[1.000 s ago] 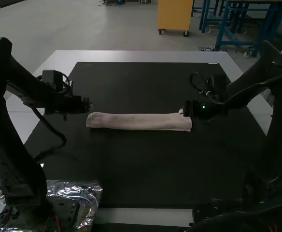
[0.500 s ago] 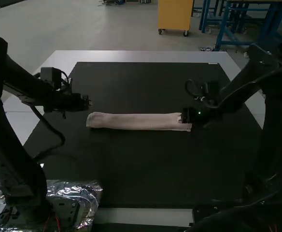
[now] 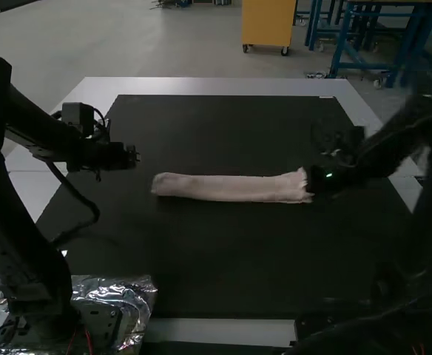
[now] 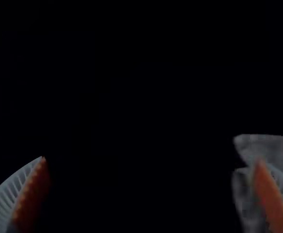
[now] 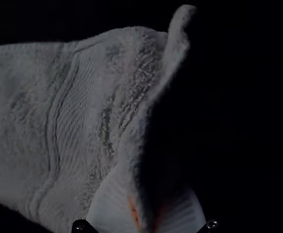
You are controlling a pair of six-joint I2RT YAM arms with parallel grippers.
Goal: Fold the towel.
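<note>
- Lying crosswise on the black mat (image 3: 223, 251) is the pale pinkish terry towel (image 3: 231, 188), forming a long, narrow folded strip near the middle of the table (image 3: 216, 86).
- Right pincer, black in the high view (image 3: 315, 180), is holding the towel's right end; its white ribbed fingers (image 5: 111, 199) with orange pads are closing on the cloth edge, pinching it between them.
- Gripped end is flaring a little, its edge standing up in a ridge; a woven band (image 5: 73, 111) is running across the terry just beside it.
- Left pincer (image 3: 133, 157) is hovering near the towel's left end, apart from it, with its fingers standing wide open and holding nothing.
- Left wrist view: towel's pale layered edges are showing behind one orange pad (image 4: 271, 199).
- Crinkled silver foil (image 3: 131, 299) is lying around the base of the black left arm (image 3: 24, 214).
</note>
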